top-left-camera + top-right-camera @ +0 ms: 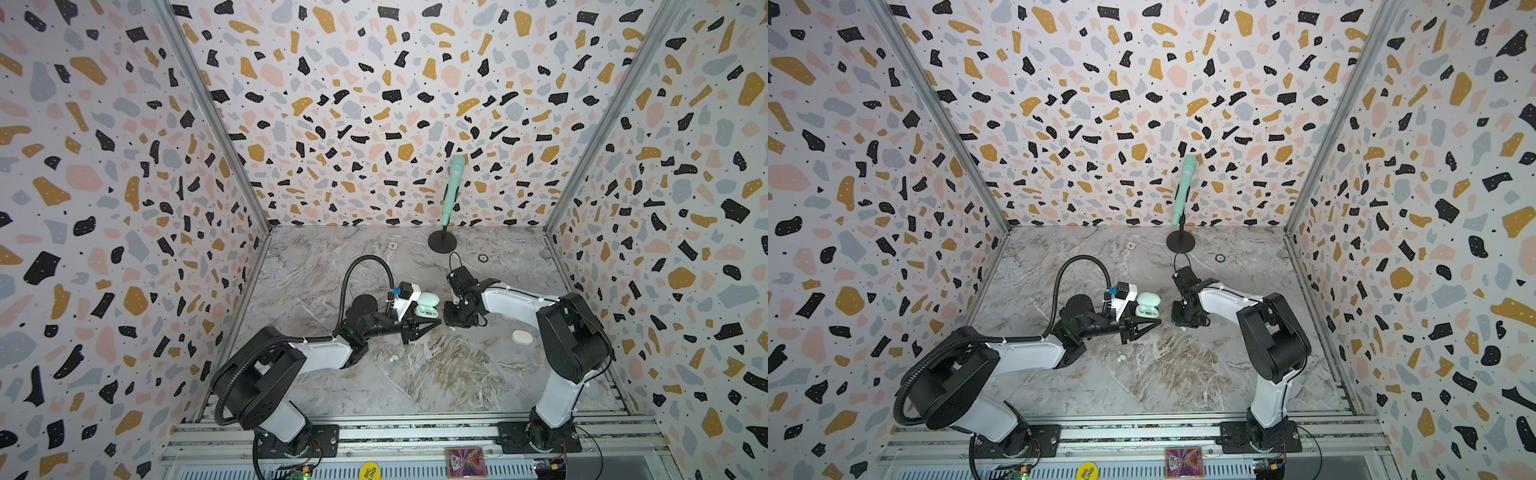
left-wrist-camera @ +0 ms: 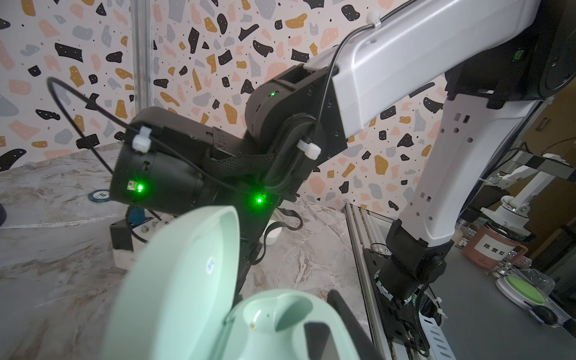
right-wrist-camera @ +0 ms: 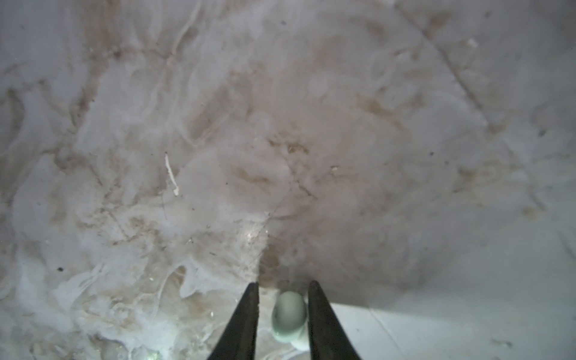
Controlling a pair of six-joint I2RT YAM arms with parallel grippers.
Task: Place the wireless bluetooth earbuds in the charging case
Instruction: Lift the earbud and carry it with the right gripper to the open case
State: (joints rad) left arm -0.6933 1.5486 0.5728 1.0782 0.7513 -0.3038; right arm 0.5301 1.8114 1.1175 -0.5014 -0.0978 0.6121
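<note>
**Desk:** What do you have, biggest first?

**Me:** A marble table (image 1: pixel 415 382) inside patterned walls. My left arm (image 1: pixel 320 353) reaches in toward the middle. My right arm (image 1: pixel 515 307) bends in from the other side, so the two wrists sit near each other. A mint mic (image 1: pixel 453 187) stands tilted on a black stand at the back.

**Desk:** And the case?

**Me:** The mint case (image 1: pixel 427 305) is at the middle with its lid swung up. My left gripper (image 1: pixel 430 316) has its jaws clamped on the base. In the left wrist view one socket (image 2: pixel 277 314) faces me, with a gold contact showing. A white case (image 1: pixel 522 336) lies on the table beside my right arm, and a chip (image 1: pixel 483 258) sits near the mic stand.

**Desk:** Buds?

**Me:** One pale mint bud lies on the table just beside my left forearm. A mint bud (image 3: pixel 288 314) rests on the table between the fingers of my right gripper (image 3: pixel 283 283), which points straight down. Those jaws stand narrowly apart. One finger (image 3: pixel 321 314) touches the bud and a sliver of table shows before the other, so it isn't pinched from both sides.
</note>
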